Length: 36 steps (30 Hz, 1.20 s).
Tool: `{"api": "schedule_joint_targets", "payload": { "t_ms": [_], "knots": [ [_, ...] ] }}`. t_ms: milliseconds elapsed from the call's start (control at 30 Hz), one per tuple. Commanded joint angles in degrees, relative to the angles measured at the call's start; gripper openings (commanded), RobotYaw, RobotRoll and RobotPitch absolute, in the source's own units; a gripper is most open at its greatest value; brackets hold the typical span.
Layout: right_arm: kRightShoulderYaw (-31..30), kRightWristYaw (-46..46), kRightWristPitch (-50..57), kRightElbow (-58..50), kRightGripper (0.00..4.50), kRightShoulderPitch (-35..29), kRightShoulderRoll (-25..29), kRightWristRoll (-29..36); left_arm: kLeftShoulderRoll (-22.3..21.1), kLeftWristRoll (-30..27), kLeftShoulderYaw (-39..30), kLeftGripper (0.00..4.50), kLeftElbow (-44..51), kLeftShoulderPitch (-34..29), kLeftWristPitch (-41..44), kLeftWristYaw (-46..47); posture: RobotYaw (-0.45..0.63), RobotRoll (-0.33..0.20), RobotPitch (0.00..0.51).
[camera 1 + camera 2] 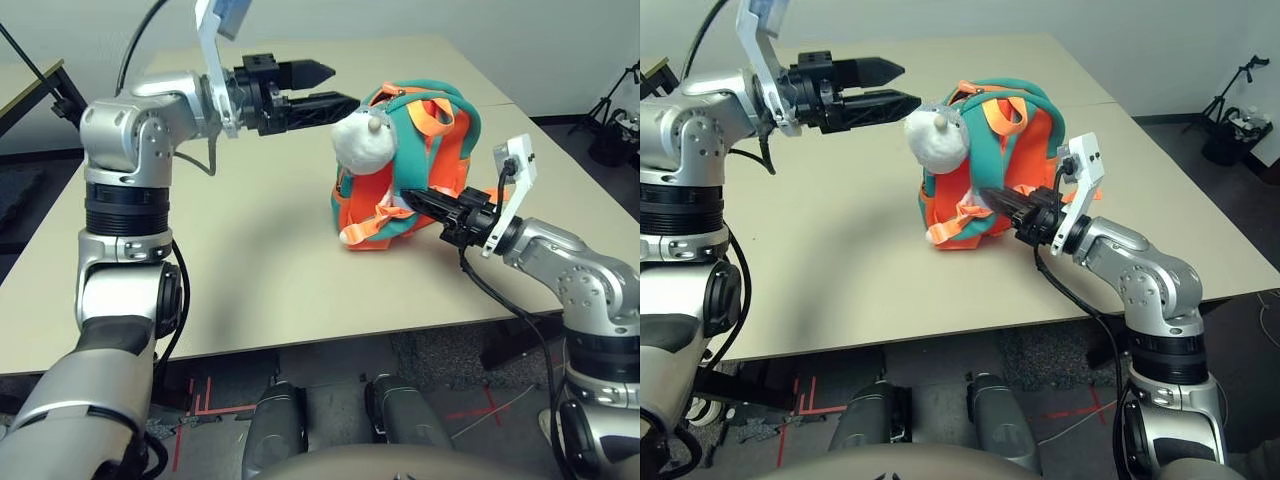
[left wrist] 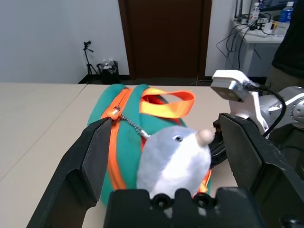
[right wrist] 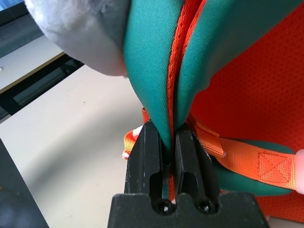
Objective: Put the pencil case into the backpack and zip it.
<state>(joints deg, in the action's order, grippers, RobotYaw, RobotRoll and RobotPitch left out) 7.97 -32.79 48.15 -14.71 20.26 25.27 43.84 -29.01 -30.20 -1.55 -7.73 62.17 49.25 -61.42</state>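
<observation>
Left hand (image 1: 347, 88): raised above the worktop (image 1: 260, 300), forearm coming up and then bending inward, fingers roughly level and aimed across at the upper part of the backpack (image 1: 455, 150); spread wide, with nothing between the fingers. Right hand (image 3: 166, 126): lower, reaching inward from the right side, fingers angled toward the backpack's lower front; pressed together on a strap (image 3: 156, 90), teal with orange edging, pinched between them. Backpack: teal and orange, upright on the worktop, between the two hands. Plush charm (image 1: 362, 145): grey-white, with a pale snout, hanging at the backpack's upper left side, near the left fingertips and in front of part of the teal fabric; joined by a metal chain (image 2: 133, 126) to the orange zip pull (image 2: 114, 112). Loop (image 1: 432, 118): orange, at the backpack's top. Webbing (image 3: 275, 166): orange, crossing the lower front, close beside the right fingers. Surroundings: a brown door (image 2: 164, 38); a tripod (image 2: 88, 54) beside a black bin (image 2: 109, 73); a white desk (image 2: 273, 38) bearing bottles (image 2: 285, 13) and cables; a person in dark clothing (image 2: 289, 47) at the edge of the left wrist view.
</observation>
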Motion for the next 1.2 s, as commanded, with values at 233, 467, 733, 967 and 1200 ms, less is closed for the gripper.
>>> {"api": "schedule_joint_targets", "payload": {
  "t_ms": [233, 467, 733, 967, 1200],
  "knots": [
    [-1.0, -1.1, -0.7, -1.2, 0.02, 0.0, -0.4, 0.4, 0.4, 3.2, 9.5, 4.5, -1.1, -1.7, -2.7, -3.0, -0.17, 0.0, 0.004],
    [-0.9, -0.8, -0.7, -1.6, 0.02, -0.2, -0.7, 0.5, 2.2, 6.4, 11.7, 4.5, -5.8, -1.8, -6.5, -2.4, -0.18, 0.0, 0.008],
    [-0.8, -0.4, -0.7, -2.2, 0.02, -0.8, -1.1, 0.7, 4.4, 6.8, 11.8, 4.33, -8.6, -2.1, -7.5, -2.6, -0.18, 0.0, 0.01],
    [-0.8, -0.4, -0.7, -2.2, 0.02, -0.8, -1.1, 0.7, 4.9, 5.9, 11.3, 1.96, -7.8, -2.9, -6.9, -2.8, -0.18, 0.0, 0.01],
    [-1.2, -0.5, -0.9, -1.8, 0.02, -0.3, -1.3, 0.4, 3.6, 5.6, 10.1, 0.4, -7.0, -2.5, -6.7, -2.8, -0.17, 0.0, 0.008]
  ]
}}
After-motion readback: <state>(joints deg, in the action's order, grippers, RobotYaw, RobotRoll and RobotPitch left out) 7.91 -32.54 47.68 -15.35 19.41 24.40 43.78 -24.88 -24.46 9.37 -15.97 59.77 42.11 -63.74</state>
